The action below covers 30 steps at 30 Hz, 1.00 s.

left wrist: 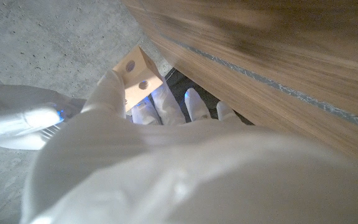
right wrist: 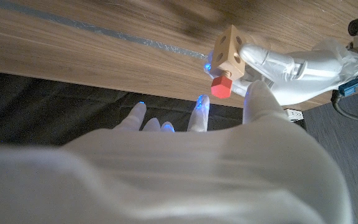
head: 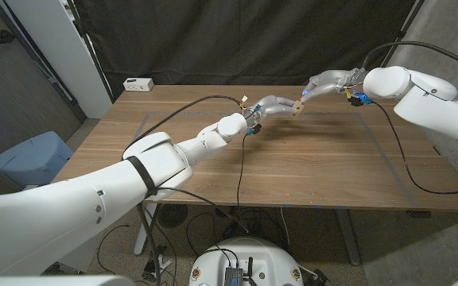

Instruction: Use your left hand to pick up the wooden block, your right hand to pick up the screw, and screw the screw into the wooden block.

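My left hand (head: pixel 270 106) holds the wooden block (head: pixel 298 108) in the air above the middle of the table's far half. The block (left wrist: pixel 138 73) is a pale cube with round holes, pinched between thumb and fingers. In the right wrist view a red-headed screw (right wrist: pixel 221 86) sticks out of one face of the block (right wrist: pixel 230 48), with the left hand (right wrist: pixel 291 62) gripping the block from the other side. My right hand (head: pixel 325 82) hovers just beyond the block. Its fingers (right wrist: pixel 199 107) are spread apart around the screw, with a gap showing between them and it.
A wooden table (head: pixel 308 167) with blue tape lines carries a small white box (head: pixel 138 83) at its back left corner. Black cables (head: pixel 241 171) trail across the tabletop from both wrists. A blue bin (head: pixel 30 159) stands on the floor at the left.
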Each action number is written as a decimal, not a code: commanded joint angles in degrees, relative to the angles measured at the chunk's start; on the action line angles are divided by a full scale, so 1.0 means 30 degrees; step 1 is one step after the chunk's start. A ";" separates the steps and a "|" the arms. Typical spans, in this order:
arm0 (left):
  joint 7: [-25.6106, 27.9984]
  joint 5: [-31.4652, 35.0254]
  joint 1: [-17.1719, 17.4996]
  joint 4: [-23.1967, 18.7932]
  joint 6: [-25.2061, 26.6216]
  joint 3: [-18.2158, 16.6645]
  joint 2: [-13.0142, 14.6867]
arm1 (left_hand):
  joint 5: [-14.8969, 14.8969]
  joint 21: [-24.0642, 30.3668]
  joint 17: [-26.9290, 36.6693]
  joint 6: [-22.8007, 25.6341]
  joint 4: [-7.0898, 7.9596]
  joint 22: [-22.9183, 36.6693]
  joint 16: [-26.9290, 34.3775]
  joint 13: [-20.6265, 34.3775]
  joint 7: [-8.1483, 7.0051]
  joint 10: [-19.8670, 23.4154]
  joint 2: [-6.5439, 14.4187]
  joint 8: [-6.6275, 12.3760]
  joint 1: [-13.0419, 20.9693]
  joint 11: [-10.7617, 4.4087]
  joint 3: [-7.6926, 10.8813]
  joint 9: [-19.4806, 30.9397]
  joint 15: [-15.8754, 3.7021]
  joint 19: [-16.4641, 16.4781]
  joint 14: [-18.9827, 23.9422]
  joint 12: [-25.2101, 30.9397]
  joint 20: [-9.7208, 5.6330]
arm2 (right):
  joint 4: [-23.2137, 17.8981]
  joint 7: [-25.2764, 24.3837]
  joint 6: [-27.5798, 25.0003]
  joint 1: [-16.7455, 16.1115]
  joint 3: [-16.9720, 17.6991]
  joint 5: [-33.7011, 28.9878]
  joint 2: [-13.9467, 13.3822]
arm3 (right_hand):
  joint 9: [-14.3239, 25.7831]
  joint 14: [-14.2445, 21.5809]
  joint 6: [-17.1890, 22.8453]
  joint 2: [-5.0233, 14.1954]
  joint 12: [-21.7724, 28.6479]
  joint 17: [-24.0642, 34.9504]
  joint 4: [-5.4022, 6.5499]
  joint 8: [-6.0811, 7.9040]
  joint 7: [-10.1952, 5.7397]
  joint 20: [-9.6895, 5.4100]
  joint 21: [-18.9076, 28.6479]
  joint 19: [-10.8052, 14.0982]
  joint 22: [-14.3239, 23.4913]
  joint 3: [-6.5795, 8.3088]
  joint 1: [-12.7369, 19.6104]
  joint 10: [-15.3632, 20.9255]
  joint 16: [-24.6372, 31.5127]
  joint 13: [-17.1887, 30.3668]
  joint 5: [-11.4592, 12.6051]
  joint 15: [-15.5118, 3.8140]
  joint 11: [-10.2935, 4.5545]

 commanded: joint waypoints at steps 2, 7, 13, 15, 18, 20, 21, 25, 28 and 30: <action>0.0348 0.0010 0.0103 0.0002 0.0066 0.0045 -0.0078 | 0.0075 0.0127 0.0054 0.0256 0.0004 0.0035 0.0020 -0.0003 -0.0054 0.0055 0.0134 0.0238 -0.0089 -0.0048 0.0141 0.0064 -0.1459 0.0033 0.0049 0.0055 -0.0018 | 0.0423 -0.0793 0.0511 -0.0245 0.0312 0.0788 -0.0140 | 0.0047 -0.0161 0.0258 0.0062 0.0192 0.0017 -0.0001 -0.0025 -0.0429 0.0033 0.0141 -0.0066 0.0035 0.0293 0.0648 -0.0101 0.0100 0.0098 0.0024 -0.0134 -0.0201; 0.0258 -0.0021 0.0047 0.0006 0.0282 0.0074 -0.0116 | 0.0070 0.0124 0.0055 0.0286 0.0007 0.0036 0.0027 -0.0007 -0.0055 0.0065 0.0132 0.0249 -0.0102 -0.0049 0.0138 0.0064 -0.1487 0.0030 0.0066 0.0058 -0.0034 | 0.0480 -0.1355 0.0608 -0.0387 0.0333 0.0754 -0.0043 | 0.0033 0.0191 0.0958 0.0029 0.0407 -0.0009 -0.0026 0.0126 -0.0661 -0.0096 0.0248 0.0240 0.0035 0.0556 0.1288 0.0279 0.0271 0.0083 0.0037 -0.0420 -0.0463; 0.0249 -0.0039 -0.0014 0.0012 0.0549 0.0130 -0.0152 | 0.0069 0.0123 0.0054 0.0295 0.0003 0.0037 0.0028 -0.0013 -0.0058 0.0080 0.0128 0.0250 -0.0108 -0.0050 0.0140 0.0063 -0.1469 0.0032 0.0069 0.0062 -0.0034 | 0.0682 -0.1441 0.0723 -0.0252 0.0130 0.0688 0.0144 | 0.0024 0.0498 0.1681 -0.0060 0.0546 -0.0047 -0.0036 0.0298 -0.0770 -0.0144 0.0296 0.0471 0.0036 0.0776 0.1880 0.0642 0.0372 0.0057 0.0052 -0.0612 -0.0739; 0.0285 -0.0018 -0.0045 0.0013 0.0624 0.0167 -0.0153 | 0.0069 0.0122 0.0054 0.0293 0.0002 0.0038 0.0025 -0.0015 -0.0058 0.0066 0.0126 0.0249 -0.0111 -0.0048 0.0140 0.0063 -0.1474 0.0030 0.0064 0.0056 -0.0045 | 0.0763 -0.1409 0.0751 -0.0170 0.0037 0.0646 0.0214 | 0.0022 0.0543 0.1834 -0.0083 0.0572 -0.0055 -0.0036 0.0334 -0.0793 -0.0163 0.0302 0.0512 0.0036 0.0819 0.2001 0.0716 0.0382 0.0053 0.0057 -0.0637 -0.0722; 0.0284 -0.0054 -0.0074 0.0015 0.0737 0.0173 -0.0169 | 0.0069 0.0122 0.0053 0.0290 -0.0001 0.0038 0.0032 -0.0017 -0.0058 0.0049 0.0125 0.0247 -0.0111 -0.0046 0.0141 0.0063 -0.1487 0.0032 0.0084 0.0048 -0.0048 | 0.0893 -0.1346 0.0749 -0.0039 -0.0109 0.0581 0.0335 | 0.0021 0.0576 0.1930 -0.0109 0.0565 -0.0062 -0.0035 0.0349 -0.0776 -0.0205 0.0314 0.0569 0.0037 0.0856 0.2109 0.0713 0.0387 0.0048 0.0060 -0.0654 -0.0715; 0.0270 -0.0073 -0.0085 0.0016 0.0771 0.0180 -0.0174 | 0.0070 0.0120 0.0052 0.0298 -0.0003 0.0039 0.0026 -0.0016 -0.0059 0.0064 0.0128 0.0251 -0.0108 -0.0049 0.0145 0.0063 -0.1489 0.0028 0.0072 0.0055 -0.0065 | 0.0989 -0.1290 0.0724 0.0044 -0.0210 0.0558 0.0429 | 0.0020 0.0584 0.1925 -0.0122 0.0563 -0.0066 -0.0033 0.0334 -0.0796 -0.0201 0.0318 0.0595 0.0037 0.0877 0.2171 0.0716 0.0386 0.0045 0.0061 -0.0659 -0.0693; 0.0291 -0.0077 -0.0083 0.0015 0.0768 0.0183 -0.0177 | 0.0070 0.0122 0.0051 0.0299 -0.0006 0.0039 0.0026 -0.0017 -0.0059 0.0071 0.0129 0.0251 -0.0105 -0.0051 0.0148 0.0063 -0.1484 0.0035 0.0073 0.0058 -0.0059 | 0.1060 -0.1263 0.0803 0.0074 -0.0259 0.0549 0.0459 | 0.0020 0.0587 0.1906 -0.0128 0.0562 -0.0068 -0.0032 0.0322 -0.0788 -0.0204 0.0320 0.0607 0.0037 0.0885 0.2193 0.0716 0.0385 0.0044 0.0062 -0.0661 -0.0669; 0.0285 -0.0089 -0.0089 0.0016 0.0795 0.0199 -0.0181 | 0.0072 0.0121 0.0049 0.0295 -0.0014 0.0039 0.0027 -0.0019 -0.0060 0.0072 0.0129 0.0249 -0.0095 -0.0053 0.0153 0.0062 -0.1497 0.0034 0.0081 0.0057 -0.0068 | 0.1273 -0.1135 0.0792 0.0224 -0.0473 0.0485 0.0625 | 0.0020 0.0605 0.1922 -0.0142 0.0558 -0.0074 -0.0027 0.0306 -0.0821 -0.0239 0.0318 0.0626 0.0038 0.0924 0.2298 0.0717 0.0384 0.0040 0.0062 -0.0669 -0.0645; 0.0283 -0.0068 -0.0103 0.0015 0.0783 0.0228 -0.0170 | 0.0072 0.0122 0.0047 0.0300 -0.0020 0.0039 0.0031 -0.0020 -0.0060 0.0047 0.0127 0.0250 -0.0090 -0.0047 0.0157 0.0063 -0.1488 0.0038 0.0092 0.0047 -0.0063 | 0.1460 -0.0965 0.0859 0.0337 -0.0569 0.0556 0.0716 | 0.0020 0.0599 0.1699 -0.0168 0.0526 -0.0082 -0.0014 0.0185 -0.0753 -0.0255 0.0306 0.0630 0.0039 0.0971 0.2425 0.0651 0.0371 0.0035 0.0057 -0.0679 -0.0626; 0.0265 -0.0051 -0.0123 0.0014 0.0787 0.0251 -0.0156 | 0.0073 0.0119 0.0046 0.0302 -0.0024 0.0040 0.0027 -0.0021 -0.0061 0.0051 0.0130 0.0251 -0.0083 -0.0050 0.0161 0.0062 -0.1504 0.0032 0.0086 0.0048 -0.0073 | 0.1546 -0.0851 0.0938 0.0404 -0.0619 0.0583 0.0727 | 0.0019 0.0481 0.1398 -0.0212 0.0470 -0.0089 0.0016 0.0025 -0.0809 -0.0261 0.0281 0.0599 0.0041 0.0997 0.2510 0.0513 0.0315 0.0031 0.0043 -0.0599 -0.0582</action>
